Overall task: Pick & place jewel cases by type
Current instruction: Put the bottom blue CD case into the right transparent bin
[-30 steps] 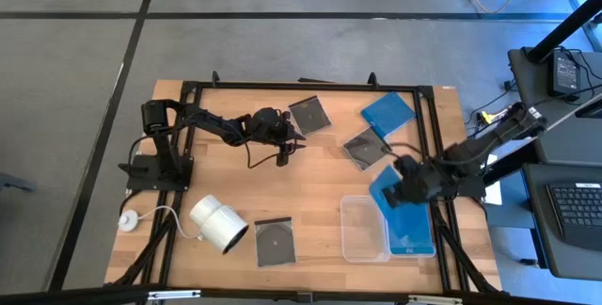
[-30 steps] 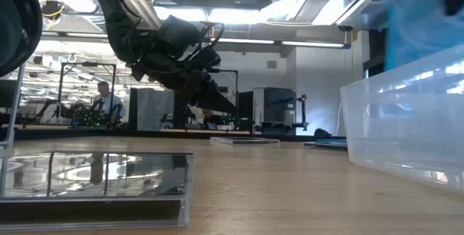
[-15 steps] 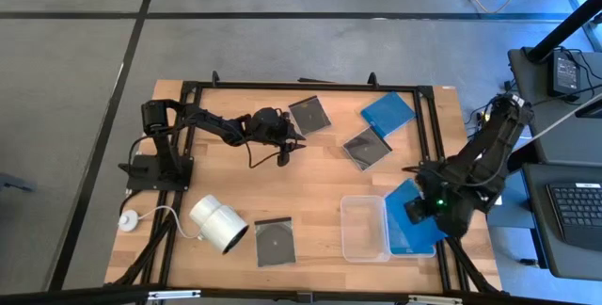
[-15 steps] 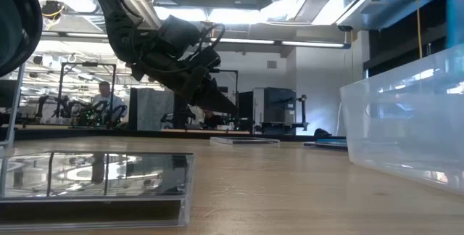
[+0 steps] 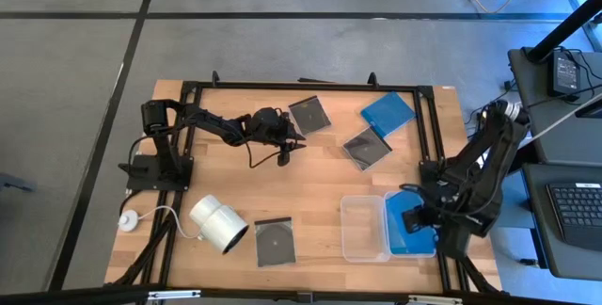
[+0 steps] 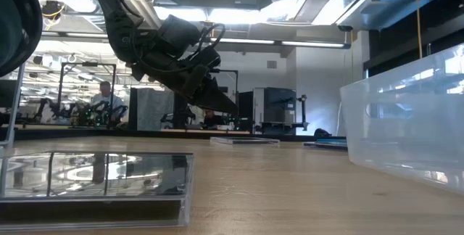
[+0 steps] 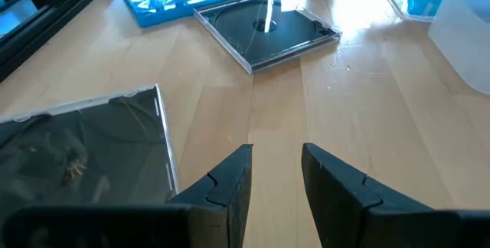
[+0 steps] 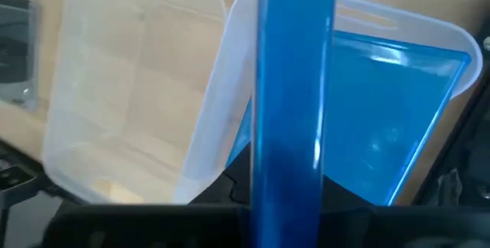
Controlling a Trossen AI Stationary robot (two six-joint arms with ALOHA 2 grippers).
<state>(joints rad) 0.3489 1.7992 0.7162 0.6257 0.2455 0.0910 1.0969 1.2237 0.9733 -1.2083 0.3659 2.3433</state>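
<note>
Six jewel cases. Three blue: one edge-on [image 8: 295, 87], clamped in the right hand [image 5: 414, 218] above the right-hand clear tray [image 5: 435, 248]; one lying in that tray [image 8: 398, 118]; one at the desk's far right [image 5: 388, 110]. Three dark: far centre [image 5: 309, 115], centre-right [image 5: 366, 147], near edge [image 5: 274, 241]. Left hand [image 5: 285, 151] hovers over the desk [image 5: 310, 187], fingers slightly parted, empty. A second clear tray [image 5: 363, 229] is empty; a white cylinder [image 5: 218, 223] lies at the near left.
</note>
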